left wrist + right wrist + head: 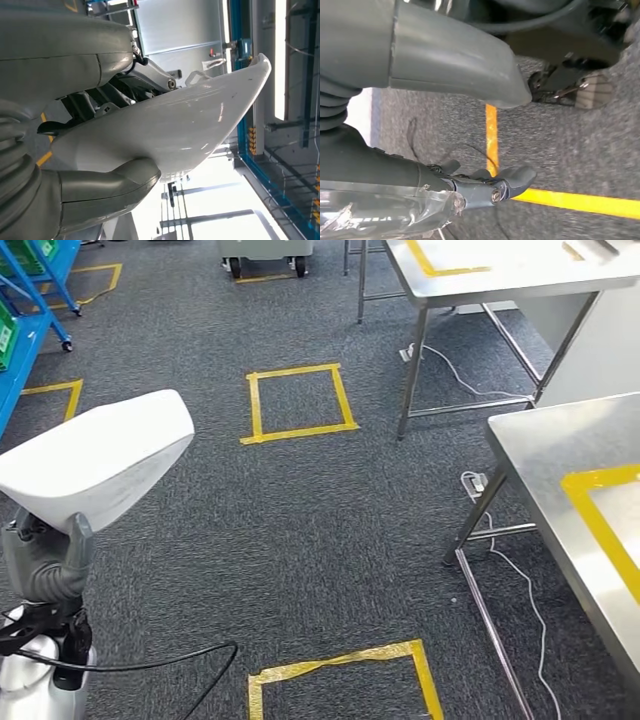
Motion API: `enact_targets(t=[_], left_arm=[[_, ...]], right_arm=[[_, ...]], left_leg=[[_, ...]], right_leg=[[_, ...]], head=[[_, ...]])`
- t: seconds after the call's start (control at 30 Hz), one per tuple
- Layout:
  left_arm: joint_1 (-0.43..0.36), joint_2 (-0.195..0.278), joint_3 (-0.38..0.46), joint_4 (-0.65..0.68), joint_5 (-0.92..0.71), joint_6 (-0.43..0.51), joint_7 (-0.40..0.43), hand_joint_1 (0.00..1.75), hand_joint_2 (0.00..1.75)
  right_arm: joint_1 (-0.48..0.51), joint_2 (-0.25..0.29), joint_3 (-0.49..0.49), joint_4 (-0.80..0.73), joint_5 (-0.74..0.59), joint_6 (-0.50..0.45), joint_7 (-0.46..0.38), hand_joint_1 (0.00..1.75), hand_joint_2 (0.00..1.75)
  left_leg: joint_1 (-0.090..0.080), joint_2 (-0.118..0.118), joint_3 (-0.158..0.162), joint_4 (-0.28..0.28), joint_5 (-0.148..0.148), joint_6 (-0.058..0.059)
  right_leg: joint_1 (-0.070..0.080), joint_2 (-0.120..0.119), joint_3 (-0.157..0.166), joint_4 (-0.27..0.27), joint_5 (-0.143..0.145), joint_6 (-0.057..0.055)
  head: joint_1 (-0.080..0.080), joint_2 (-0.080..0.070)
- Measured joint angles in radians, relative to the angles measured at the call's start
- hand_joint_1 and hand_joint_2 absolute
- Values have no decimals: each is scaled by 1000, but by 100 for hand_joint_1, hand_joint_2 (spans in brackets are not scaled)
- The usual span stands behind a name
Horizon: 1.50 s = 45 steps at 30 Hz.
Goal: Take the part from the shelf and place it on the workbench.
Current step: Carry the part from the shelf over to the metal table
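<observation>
I am carrying the part (94, 455) in my left hand (47, 562), raised at the left side of my view over grey carpet (302, 530), well apart from the steel workbench (558, 455) that stands to my right. My left wrist camera shows the grip closely: the thick grey thumb (109, 187) presses one face of the part while the darker fingers (113, 97) back the other face, so the hand holds it near one end and most of its length sticks out unsupported. My right hand (486, 130) hangs low over the carpet and a yellow tape line (580, 202), holding nothing, its thumb and fingers apart. My main worry is slip: the surface looks smooth and glossy, and with so much overhang, I judge that a jolt while walking or turning could let it pivot or slide out of the grip and fall to the floor. A second risk is the long free end striking a workbench leg or edge as I come around to it. White cables (521, 580) trail on the carpet beside the table legs, and I judge they could catch a foot. The part itself is a white, curved shell, broad and rounded where it is held and tapering to a blunter tip, shiny enough to carry highlights, with a few small dark scuffs and a small loop-shaped tab along one edge.
</observation>
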Motion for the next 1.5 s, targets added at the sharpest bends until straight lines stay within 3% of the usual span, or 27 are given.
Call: enact_targets(t=[0.03, 0.1, 0.17, 0.2, 0.27, 0.33, 0.4, 0.47, 0.53, 0.6, 0.67, 0.7, 0.73, 0.8, 0.83, 0.9, 0.97, 1.0, 1.07, 1.13, 1.17, 1.23, 1.3, 1.33, 1.4, 1.43, 1.5], left_arm=[[0, 1, 0, 0, -2, 1, 0, 175, 175], [2, 2, 0, 0, -6, 2, -1, 175, 175], [6, 3, 0, 0, -9, 2, -1, 175, 175], [7, 2, 0, 0, -10, 2, -1, 175, 175], [7, 2, 0, 0, -12, 2, -1, 175, 175], [6, 2, 0, 0, -13, 2, -2, 175, 175], [4, 3, -1, 0, -14, 2, -2, 175, 175], [1, 2, -3, 0, -15, 2, -3, 175, 175], [-2, 1, -6, 0, -15, 2, -3, 175, 175], [0, 0, -7, 0, -15, 2, -4, 175, 175], [6, 1, -6, 0, -17, 2, -4, 175, 175], [8, 0, -6, 0, -17, 2, -4, 175, 175], [10, 0, -7, 0, -19, 2, -5, 175, 175], [11, 0, -7, 0, -25, 4, -5, 175, 175], [10, 0, -7, 0, -28, 6, -4, 175, 175], [9, 0, -8, 0, -32, 10, -4, 175, 175], [6, 0, -9, 0, -33, 14, -3, 175, 175], [4, 0, -11, 0, -34, 17, -1, 175, 175], [2, 0, -14, 0, -35, 22, 2, 175, 175], [4, 0, -14, 0, -39, 31, 6, 175, 175], [6, 1, -14, 0, -42, 36, 9, 175, 175], [8, 0, -13, 0, -45, 45, 17, 175, 175], [7, 0, -13, 0, -46, 52, 22, 175, 175], [6, 0, -13, 0, -46, 54, 23, 175, 175], [4, 1, -13, 1, -46, 58, 27, 175, 175], [3, 1, -14, 1, -46, 60, 30, 175, 175], [1, 0, -15, 1, -47, 64, 34, 175, 175]], right_arm=[[0, -1, 0, 0, 0, 0, 2, 0, 0], [-1, -3, -2, 0, 1, 1, 5, 0, 0], [-2, -3, -3, 0, 1, 2, 7, 0, 0], [-1, -4, -4, 0, 0, 3, 8, 0, 0], [0, -5, -6, 0, -4, 4, 8, 0, 0], [-2, -6, -6, 0, -7, 4, 7, 0, 0], [-2, -6, -7, 0, -9, 5, 6, 0, 0], [3, -7, -7, 1, -10, 5, 7, 0, 0], [8, -7, -7, 1, -10, 5, 8, 0, 0], [7, -8, -7, 1, -10, 5, 9, 0, 0], [4, -8, -7, 1, -9, 5, 10, 0, 0], [4, -8, -7, 1, -8, 5, 11, 0, 0], [4, -8, -7, 1, -8, 5, 12, 0, 0], [5, -8, -7, 1, -7, 5, 17, 0, 0], [4, -9, -7, 1, -8, 5, 19, 0, 0], [-1, -10, -7, 1, -8, 5, 21, 0, 0], [-4, -11, -7, 1, -10, 5, 21, 0, 0], [-3, -12, -7, 1, -11, 5, 21, 0, 0], [-1, -13, -7, 2, -11, 5, 21, 0, 0], [-2, -14, -7, 2, -12, 5, 21, 0, 0], [-3, -14, -7, 2, -12, 5, 21, 0, 0], [-2, -14, -7, 2, -13, 5, 23, 0, 0], [-1, -14, -7, 2, -14, 5, 24, 0, 0], [-1, -14, -7, 2, -14, 5, 24, 0, 0], [-4, -14, -7, 2, -15, 4, 24, 0, 0], [-3, -14, -7, 2, -16, 2, 24, 0, 0], [4, -13, -7, 2, -19, -2, 24, 0, 0]], left_leg=[[2, -26, -12, 28, -22, -2], [1, -77, -71, 147, -85, 1], [-4, -91, -138, 265, -122, 7], [-6, -93, -153, 281, -112, 12], [-8, -106, -128, 207, -44, 21], [-5, -152, -73, 81, 17, 29], [-5, -179, -45, 18, 29, 30], [-6, -160, -41, 9, 28, 33], [-5, -135, -36, 2, 32, 44], [-9, -106, -32, -1, 31, 53], [-14, -75, -30, -1, 28, 57], [-14, -60, -30, 0, 27, 58], [-14, -46, -28, 0, 26, 57], [-15, -21, -23, 0, 21, 52], [-18, -10, -20, 1, 18, 47], [-23, 11, -15, 3, 13, 37], [-23, 31, -13, 2, 12, 29], [-21, 28, -13, 4, 7, 23], [-16, -16, -31, 51, -29, 14], [-14, -71, -89, 168, -89, 10], [-14, -82, -122, 229, -111, 11], [-14, -92, -151, 271, -102, 13], [-10, -111, -112, 182, -35, 15], [-6, -142, -82, 117, -5, 15], [0, -191, -41, 31, 19, 16], [0, -199, -35, 16, 18, 21], [-2, -173, -34, 11, 20, 35]], right_leg=[[-1, 12, 0, -1, 1, -6], [0, 37, 0, -2, 3, -15], [4, 67, 0, -2, 3, -19], [5, 82, 0, -2, 3, -20], [6, 114, 2, -2, 4, -19], [6, 143, 1, 0, 5, -14], [3, 167, -6, -2, 9, -3], [-1, 187, -14, -8, 15, 10], [5, 139, -30, 16, -2, 18], [11, 55, -77, 117, -60, 23], [10, 25, -134, 239, -113, 27], [10, 22, -144, 264, -117, 28], [10, 19, -133, 250, -102, 28], [11, -8, -62, 131, -47, 28], [13, -28, -23, 66, -27, 24], [18, -48, 15, -2, -11, 12], [21, -23, 10, -4, -7, -2], [20, -10, 9, -6, -5, -7], [15, 15, 10, -11, 0, -16], [12, 40, 9, -12, 3, -22], [11, 54, 8, -12, 4, -23], [11, 84, 8, -12, 5, -23], [9, 114, 8, -12, 8, -19], [9, 129, 6, -10, 9, -15], [8, 155, -2, -8, 13, -4], [6, 169, -6, -9, 16, 3], [2, 181, -16, -14, 22, 15]], head=[[-2, 0], [-7, 0], [-9, 0], [-9, 0], [-10, 0], [-9, 0], [-9, 0], [-8, 0], [-5, 0], [-3, 0], [-2, 0], [-2, 0], [-2, 0], [-2, 0], [-2, 0], [-4, 0], [-4, 0], [-4, 0], [-7, 0], [-12, 0], [-13, 0], [-13, 0], [-13, 0], [-13, 0], [-12, 0], [-12, 0], [-12, 0]])
